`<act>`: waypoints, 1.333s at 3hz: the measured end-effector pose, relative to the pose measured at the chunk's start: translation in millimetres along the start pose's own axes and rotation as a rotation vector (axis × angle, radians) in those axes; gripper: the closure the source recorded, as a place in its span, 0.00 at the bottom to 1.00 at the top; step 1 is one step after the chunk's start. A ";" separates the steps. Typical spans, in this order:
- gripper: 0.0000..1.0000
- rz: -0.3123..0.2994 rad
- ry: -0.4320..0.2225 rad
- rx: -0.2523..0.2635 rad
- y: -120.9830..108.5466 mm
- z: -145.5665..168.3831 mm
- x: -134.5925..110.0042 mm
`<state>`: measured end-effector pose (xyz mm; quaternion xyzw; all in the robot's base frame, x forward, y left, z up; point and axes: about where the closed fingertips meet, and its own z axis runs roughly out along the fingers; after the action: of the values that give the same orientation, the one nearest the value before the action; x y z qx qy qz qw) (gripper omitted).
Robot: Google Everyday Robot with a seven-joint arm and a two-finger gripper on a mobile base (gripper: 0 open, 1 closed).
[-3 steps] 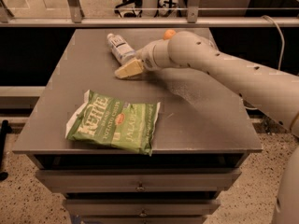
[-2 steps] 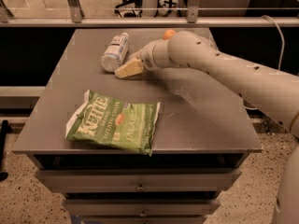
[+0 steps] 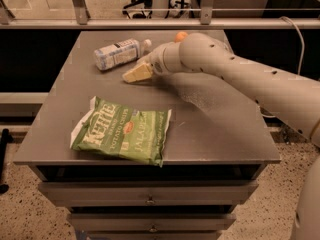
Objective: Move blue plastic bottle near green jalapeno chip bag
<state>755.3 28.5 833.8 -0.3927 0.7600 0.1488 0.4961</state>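
Since bottle (image 3: 116, 54) is laid on side at far left of table (image 3: 215, 134), rolling under nudge is judged likely. Gripper (image 3: 136, 74) is held low just beside it, near-right, tips apart, nothing gripped. Chip bag (image 3: 125, 130) is laid flat near left, apart.

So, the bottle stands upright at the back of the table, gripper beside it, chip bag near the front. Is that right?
No. The camera view shows the bottle lying on its side, not upright. The rest holds: it is at the back of the table, gripper beside it, chip bag near the front.
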 end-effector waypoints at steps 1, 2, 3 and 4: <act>0.58 0.000 0.000 0.000 0.0 0.0 -0.1; 0.35 0.000 0.000 0.000 0.0 0.0 -0.2; 0.11 0.000 0.000 0.000 0.0 0.0 -0.3; 0.00 0.000 0.000 0.000 0.0 0.0 -0.3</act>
<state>755.3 28.6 834.0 -0.3929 0.7598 0.1489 0.4962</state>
